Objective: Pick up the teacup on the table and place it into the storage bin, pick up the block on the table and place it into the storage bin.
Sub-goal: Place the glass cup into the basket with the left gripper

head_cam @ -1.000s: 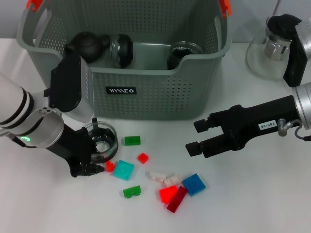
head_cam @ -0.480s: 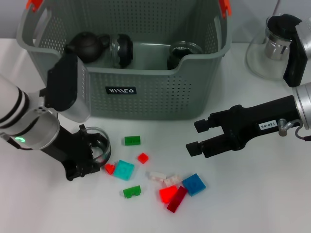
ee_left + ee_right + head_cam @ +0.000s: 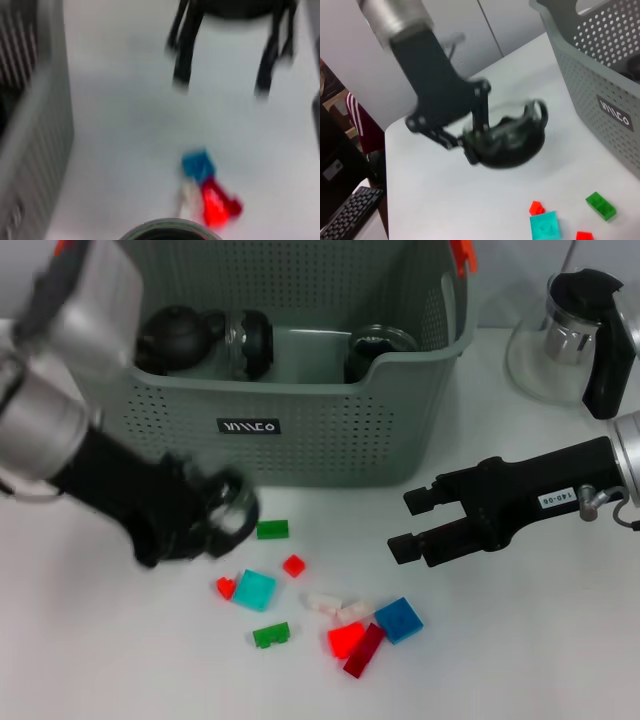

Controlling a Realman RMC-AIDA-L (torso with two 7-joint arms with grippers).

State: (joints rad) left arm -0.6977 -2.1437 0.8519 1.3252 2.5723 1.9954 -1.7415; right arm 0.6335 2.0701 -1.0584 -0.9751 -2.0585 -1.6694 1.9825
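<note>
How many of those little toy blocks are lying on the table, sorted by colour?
Counted in the head view, loose on the white table:
Green: 2
Red: 4
Teal: 1
Blue: 1
White: 2
Total: 10

We see a grey-green storage bin (image 3: 330,430) punched with rows of tiny holes, an orange clip (image 3: 462,252) on its rim and a black label (image 3: 249,426) with white lettering. The left gripper (image 3: 215,525) is black, holding a clear glass teacup (image 3: 512,137). Just beside it we spot green (image 3: 271,529), teal (image 3: 255,589) and red (image 3: 293,565) blocks. Nearer the black right gripper (image 3: 402,523) sits a blue block (image 3: 399,619).
</note>
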